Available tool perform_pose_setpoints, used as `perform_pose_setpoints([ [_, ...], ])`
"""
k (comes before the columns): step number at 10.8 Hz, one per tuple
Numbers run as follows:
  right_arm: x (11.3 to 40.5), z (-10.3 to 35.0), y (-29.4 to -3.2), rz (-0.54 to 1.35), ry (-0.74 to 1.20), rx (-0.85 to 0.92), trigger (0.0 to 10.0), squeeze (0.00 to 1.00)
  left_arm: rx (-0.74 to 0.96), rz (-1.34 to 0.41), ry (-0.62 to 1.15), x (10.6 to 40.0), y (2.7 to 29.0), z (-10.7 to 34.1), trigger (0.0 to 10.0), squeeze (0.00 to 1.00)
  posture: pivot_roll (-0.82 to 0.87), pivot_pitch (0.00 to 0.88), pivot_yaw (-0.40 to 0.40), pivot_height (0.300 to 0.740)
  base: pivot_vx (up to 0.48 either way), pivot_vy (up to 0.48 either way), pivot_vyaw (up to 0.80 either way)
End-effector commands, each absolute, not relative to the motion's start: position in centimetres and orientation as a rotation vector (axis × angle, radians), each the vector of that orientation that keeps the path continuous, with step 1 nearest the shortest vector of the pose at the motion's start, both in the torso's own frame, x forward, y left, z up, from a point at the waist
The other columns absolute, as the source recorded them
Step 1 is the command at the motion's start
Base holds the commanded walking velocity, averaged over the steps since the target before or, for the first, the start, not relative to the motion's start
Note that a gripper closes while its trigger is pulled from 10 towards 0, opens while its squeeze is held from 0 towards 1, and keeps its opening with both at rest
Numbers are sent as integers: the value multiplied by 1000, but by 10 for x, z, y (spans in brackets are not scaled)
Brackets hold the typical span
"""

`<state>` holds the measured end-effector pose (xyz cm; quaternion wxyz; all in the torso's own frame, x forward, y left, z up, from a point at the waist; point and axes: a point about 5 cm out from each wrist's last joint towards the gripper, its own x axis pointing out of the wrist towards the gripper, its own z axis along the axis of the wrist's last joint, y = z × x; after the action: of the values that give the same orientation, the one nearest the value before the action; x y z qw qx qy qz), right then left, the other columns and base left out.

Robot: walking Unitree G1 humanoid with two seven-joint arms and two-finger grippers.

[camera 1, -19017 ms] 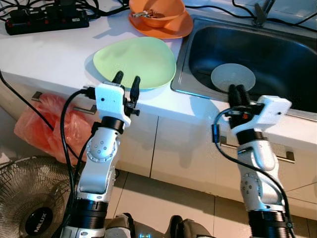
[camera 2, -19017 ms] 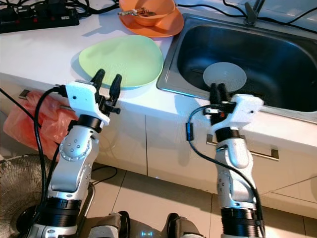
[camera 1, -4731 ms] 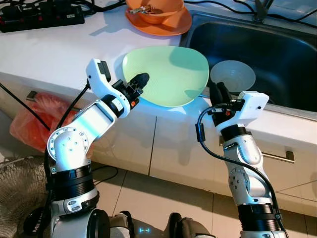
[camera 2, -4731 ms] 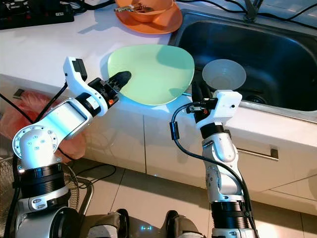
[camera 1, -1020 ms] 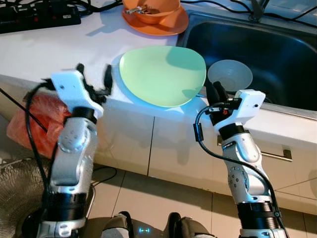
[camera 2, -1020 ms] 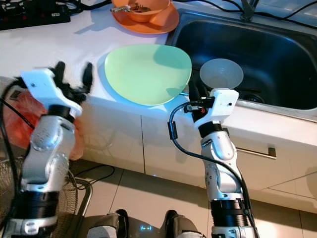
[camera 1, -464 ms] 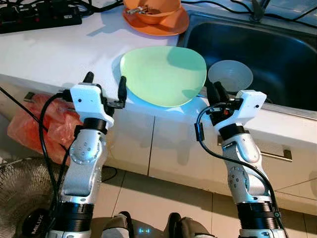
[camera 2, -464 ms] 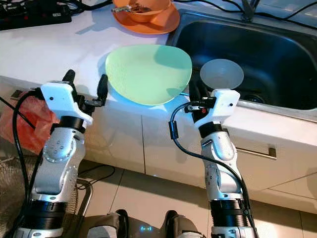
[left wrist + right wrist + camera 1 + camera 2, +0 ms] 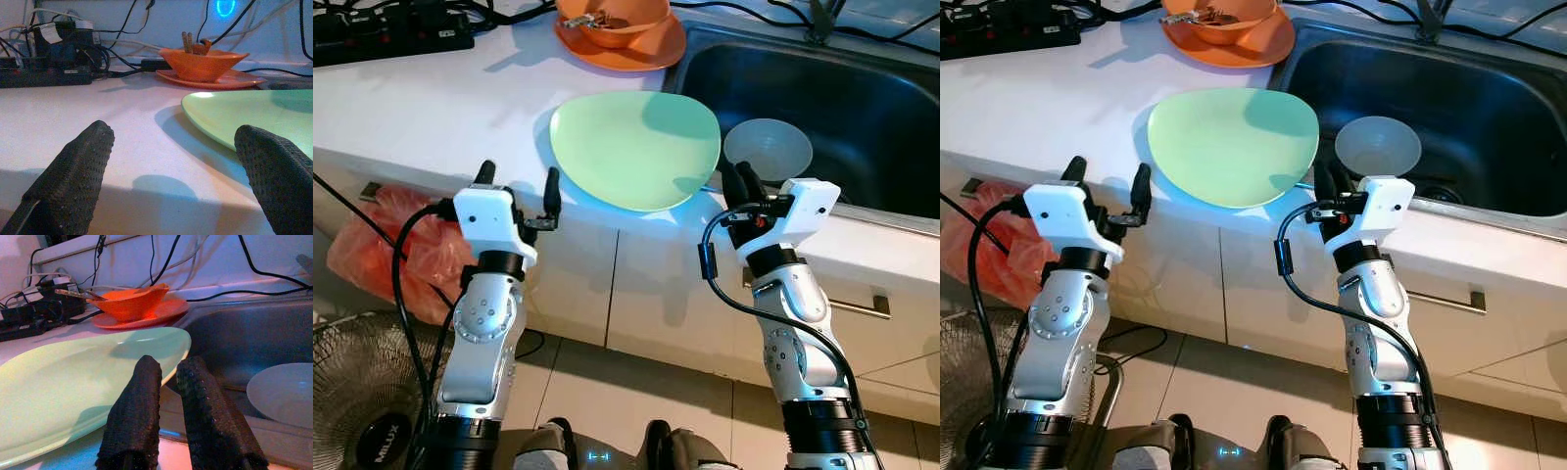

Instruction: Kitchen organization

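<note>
A light green plate (image 9: 634, 147) lies flat on the white counter (image 9: 431, 108), its right edge reaching the rim of the sink (image 9: 862, 98). My left gripper (image 9: 519, 174) is open at the counter's front edge, just left of the plate, and holds nothing; in the left wrist view its fingers (image 9: 68, 181) frame the counter beside the plate (image 9: 254, 112). My right gripper (image 9: 736, 174) is shut and empty at the sink's front rim, beside the plate's right edge (image 9: 73, 382). A translucent white bowl (image 9: 768, 149) sits in the sink. At the back stands an orange bowl (image 9: 617, 15) on an orange plate.
A black power strip (image 9: 391, 34) with tangled cables lies at the counter's back left. Below the counter hangs a red plastic bag (image 9: 396, 245), with a floor fan (image 9: 362, 392) beneath it. Cabinet doors with a handle (image 9: 857, 304) face me.
The plate sits farther right than 19 s ago. My left gripper has left the plate's edge and settled open at the counter's front edge. The right arm shifted slightly left.
</note>
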<state>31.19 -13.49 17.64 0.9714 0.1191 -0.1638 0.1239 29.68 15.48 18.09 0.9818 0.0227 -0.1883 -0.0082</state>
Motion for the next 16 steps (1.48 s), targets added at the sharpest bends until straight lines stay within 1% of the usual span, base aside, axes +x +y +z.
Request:
perform_pose_setpoints([
  [1, 311, 168, -140, 229, -303, 252, 10000, 0, 59, -5, -376, 295, 155, 178, 10000, 1000, 123, 204, -61, 740, 0, 0, 0],
  [2, 312, 167, -139, 233, -299, 253, 10000, 0, 79, -13, -352, 296, 153, 169, 10000, 0, 120, 207, -61, 740, 0, 0, 0],
  [5, 312, 167, -142, 227, -296, 247, 10000, 0, 82, -88, -317, 294, 151, 162, 10000, 0, 112, 209, -63, 740, 0, 0, 0],
  [6, 311, 167, -142, 227, -297, 246, 10000, 0, 77, -116, -310, 292, 156, 163, 10000, 0, 112, 209, -63, 740, 0, 0, 0],
  [8, 312, 166, -140, 241, -287, 247, 10000, 0, 117, -120, -313, 291, 173, 164, 10000, 0, 121, 211, -64, 740, 0, 0, 0],
  [9, 312, 165, -140, 250, -283, 247, 10000, 0, 128, -125, -310, 291, 175, 164, 10000, 0, 122, 211, -65, 740, 0, 0, 0],
  [12, 314, 163, -141, 291, -237, 295, 10000, 0, 145, -234, -320, 290, 165, 171, 10000, 0, 117, 215, -68, 740, 0, 0, 0],
  [14, 316, 163, -141, 322, -218, 272, 10000, 0, 138, -272, -338, 294, 161, 179, 10000, 0, 116, 208, -67, 740, 0, 0, 0],
  [15, 315, 161, -141, 347, -196, 293, 10000, 0, 136, -274, -337, 294, 160, 179, 10000, 0, 115, 208, -67, 740, 0, 0, 0],
  [16, 314, 163, -141, 388, -174, 369, 10000, 0, 133, -278, -332, 294, 159, 178, 10000, 0, 113, 208, -66, 740, 0, 0, 0],
])
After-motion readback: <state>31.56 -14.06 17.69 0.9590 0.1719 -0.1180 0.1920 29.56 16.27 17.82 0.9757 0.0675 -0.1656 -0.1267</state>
